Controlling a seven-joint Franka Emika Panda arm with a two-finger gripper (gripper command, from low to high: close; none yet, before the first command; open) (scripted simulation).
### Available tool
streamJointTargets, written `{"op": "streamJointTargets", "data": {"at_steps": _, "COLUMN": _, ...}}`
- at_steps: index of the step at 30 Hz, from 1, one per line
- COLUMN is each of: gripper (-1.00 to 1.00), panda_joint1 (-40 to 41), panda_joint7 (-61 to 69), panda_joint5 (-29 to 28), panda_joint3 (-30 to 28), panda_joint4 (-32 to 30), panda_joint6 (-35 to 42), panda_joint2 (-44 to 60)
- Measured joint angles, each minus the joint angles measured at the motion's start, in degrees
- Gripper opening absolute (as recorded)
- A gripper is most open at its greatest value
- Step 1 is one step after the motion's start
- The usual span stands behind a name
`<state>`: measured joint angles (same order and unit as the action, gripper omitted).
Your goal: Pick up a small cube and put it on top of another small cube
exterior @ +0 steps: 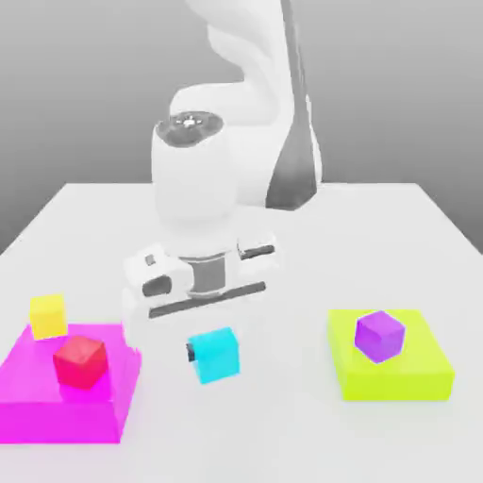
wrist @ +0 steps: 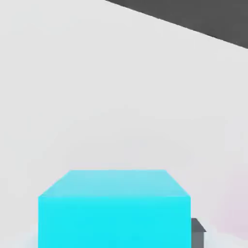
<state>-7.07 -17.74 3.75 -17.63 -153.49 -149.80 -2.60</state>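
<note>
Pale white tabletop (exterior: 396,212) stretches out under a grey backdrop, with the white Panda arm (exterior: 203,179) bending low over its middle. Its gripper (exterior: 213,355) has its fingers drawn in tight on the small bright cyan cube (exterior: 216,354), a dark fingertip (exterior: 191,354) showing against the cube's side toward the exterior view's left. The cube seems to hang just above the table, between the two platforms. In the hand view the cyan cube (wrist: 114,208) sits close up, one dark finger (wrist: 197,231) pressed beside it. Toward the exterior view's left lies a flat magenta block (exterior: 38,401) bearing a small red cube (exterior: 80,361), with a small yellow cube (exterior: 47,316) at its far corner. Toward the right, a flat lime-yellow block (exterior: 415,373) carries a small purple cube (exterior: 379,336).
</note>
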Motion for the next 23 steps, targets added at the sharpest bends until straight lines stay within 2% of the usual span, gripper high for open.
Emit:
{"op": "streamJointTargets", "data": {"at_steps": 12, "gripper": -1.0, "panda_joint1": 11.57, "panda_joint7": -14.23, "panda_joint5": -7.78, "panda_joint3": -4.92, "panda_joint4": 7.39, "panda_joint6": 11.88, "panda_joint2": -5.97}}
{"op": "streamJointTargets", "data": {"at_steps": 17, "gripper": -1.0, "panda_joint1": 11.67, "panda_joint7": -12.43, "panda_joint5": -4.49, "panda_joint3": -5.8, "panda_joint4": 6.3, "panda_joint6": 4.72, "panda_joint2": 0.42}}
{"op": "streamJointTargets", "data": {"at_steps": 18, "gripper": 1.0, "panda_joint1": 11.51, "panda_joint7": -11.89, "panda_joint5": -3.75, "panda_joint3": -5.95, "panda_joint4": 5.95, "panda_joint6": 2.98, "panda_joint2": 1.89}}
{"op": "streamJointTargets", "data": {"at_steps": 23, "gripper": 1.0, "panda_joint1": 11.28, "panda_joint7": -11.89, "panda_joint5": -3.75, "panda_joint3": -5.95, "panda_joint4": 5.95, "panda_joint6": 2.98, "panda_joint2": 1.89}}
